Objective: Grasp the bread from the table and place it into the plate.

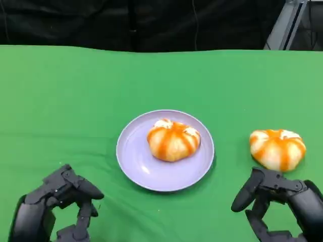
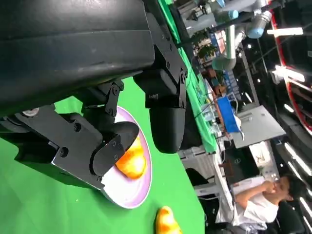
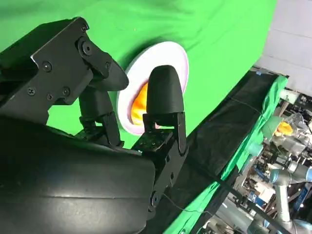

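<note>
From my remote station I see the left hand low at the near left edge of the green counter, fingers loosely apart and curved, holding nothing. The right hand sits at the near right edge, its fingers likewise apart and empty, one finger reaching toward the middle of the counter.

Just beyond the right hand, close to its knuckles but not clearly touching them, a round bread on the counter, pale with orange stripes, lies directly on the green cloth. A second bread in the plate of the same look rests slightly right of centre in the lavender plate, which sits in the middle of the counter between the two hands and well apart from both.

In the left wrist view the left hand's black fingers cross in front of the plate, and the plated bread shows between them; the loose bread peeks in at the frame's edge. A seated person in a white top is visible past the counter's end, beside other robot arms.

In the right wrist view the right hand's fingers partly cover the plate and the orange bread in it. A black curtain hangs behind the counter.
</note>
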You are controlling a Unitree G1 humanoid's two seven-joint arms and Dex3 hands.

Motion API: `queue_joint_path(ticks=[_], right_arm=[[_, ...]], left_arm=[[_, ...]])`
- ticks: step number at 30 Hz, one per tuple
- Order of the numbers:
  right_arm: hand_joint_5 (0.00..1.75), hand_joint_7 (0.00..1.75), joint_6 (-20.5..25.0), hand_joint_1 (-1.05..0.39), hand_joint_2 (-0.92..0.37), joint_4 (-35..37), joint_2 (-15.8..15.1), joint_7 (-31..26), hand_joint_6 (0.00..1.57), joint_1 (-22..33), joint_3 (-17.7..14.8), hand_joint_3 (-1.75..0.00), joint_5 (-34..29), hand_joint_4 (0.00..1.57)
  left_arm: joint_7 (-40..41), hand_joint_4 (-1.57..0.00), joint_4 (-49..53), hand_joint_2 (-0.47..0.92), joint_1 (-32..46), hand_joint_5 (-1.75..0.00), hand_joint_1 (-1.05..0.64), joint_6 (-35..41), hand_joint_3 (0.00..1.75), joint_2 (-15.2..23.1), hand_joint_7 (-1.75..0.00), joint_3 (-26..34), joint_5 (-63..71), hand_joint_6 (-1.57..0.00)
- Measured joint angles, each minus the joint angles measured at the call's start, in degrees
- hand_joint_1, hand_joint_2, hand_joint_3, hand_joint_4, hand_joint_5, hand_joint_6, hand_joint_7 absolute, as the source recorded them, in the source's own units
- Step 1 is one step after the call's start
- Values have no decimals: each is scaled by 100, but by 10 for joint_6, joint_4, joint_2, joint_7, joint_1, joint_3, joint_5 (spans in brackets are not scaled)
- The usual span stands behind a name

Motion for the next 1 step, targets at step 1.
queue_joint_path(ticks=[1], right_arm=[[160, 126, -5, 11, -36, 3, 0, 0, 77, -1, 0, -125, 0, 77]], left_arm=[[-2, -72, 1, 48, 0, -161, 3, 0, 124, 0, -135, 0, 0, -72]])
